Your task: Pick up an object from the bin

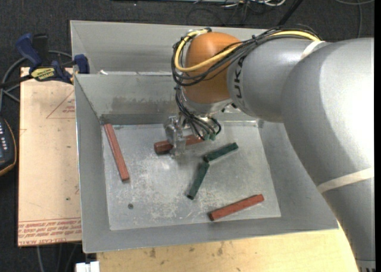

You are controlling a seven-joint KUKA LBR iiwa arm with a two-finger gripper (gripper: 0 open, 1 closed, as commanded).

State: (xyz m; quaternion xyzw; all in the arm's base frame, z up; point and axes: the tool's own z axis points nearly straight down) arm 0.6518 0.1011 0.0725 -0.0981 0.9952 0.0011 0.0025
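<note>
My gripper (177, 141) reaches down near the middle of the bin floor, towards the back. Its metal fingers stand right at a small dark reddish-brown block (163, 147), which sticks out to their left. A reddish piece (194, 140) shows just to the right of the fingers. Whether the fingers close on the block is hidden by the gripper body. A dark green stick (220, 152) lies a little to the right, and a second green stick (197, 180) slants below it.
A long reddish-brown stick (116, 152) lies along the left side of the bin floor. Another red-brown stick (236, 207) lies near the front right. The arm and its orange cover hang over the bin's back right.
</note>
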